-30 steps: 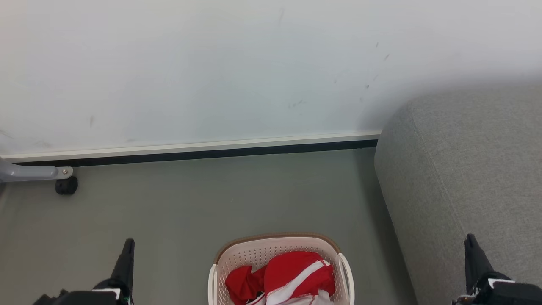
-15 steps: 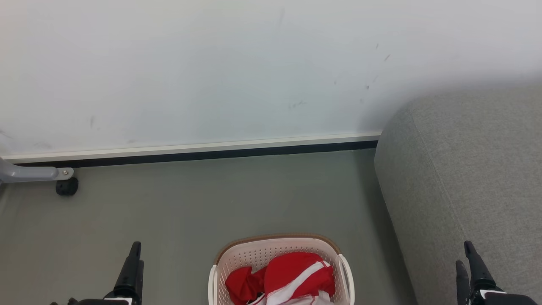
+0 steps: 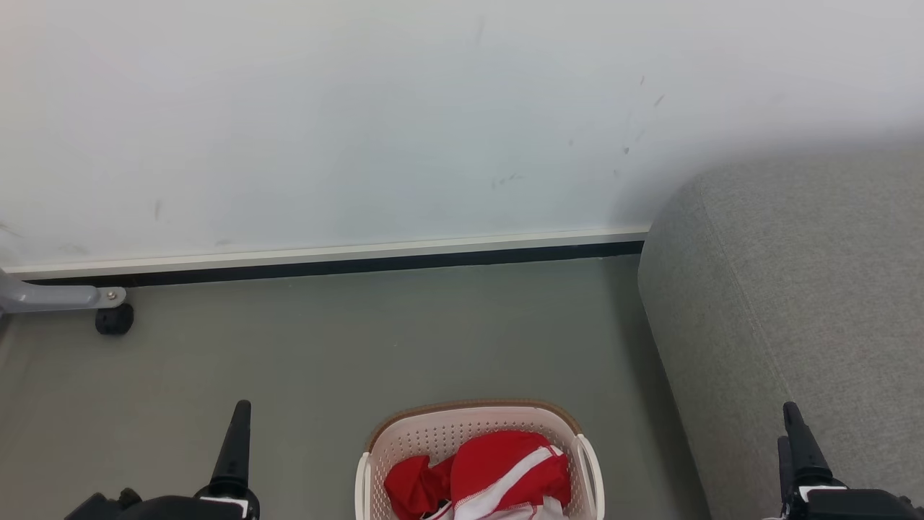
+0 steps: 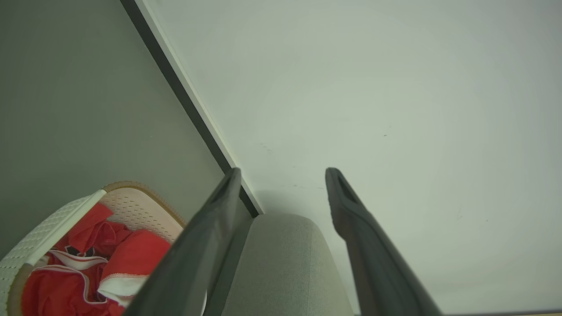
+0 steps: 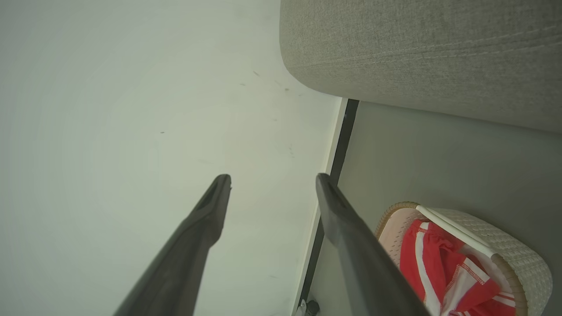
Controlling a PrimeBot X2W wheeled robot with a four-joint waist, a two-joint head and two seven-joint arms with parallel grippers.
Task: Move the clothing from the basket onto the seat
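Clothing [image 3: 498,468], red with white stripes, lies crumpled in the basket [image 3: 433,433], which sits on the floor [image 3: 325,347] between the two grippers, apart from each. It looks soft, light and limp, so it will likely sag and trail when lifted. A raised fold on top of the heap seems the best place to pinch. The left gripper [image 4: 283,172] and right gripper [image 5: 273,177] both stand spread wide, holding nothing. The seat [image 3: 794,303] rises just beside the right gripper, on its far side from the basket.
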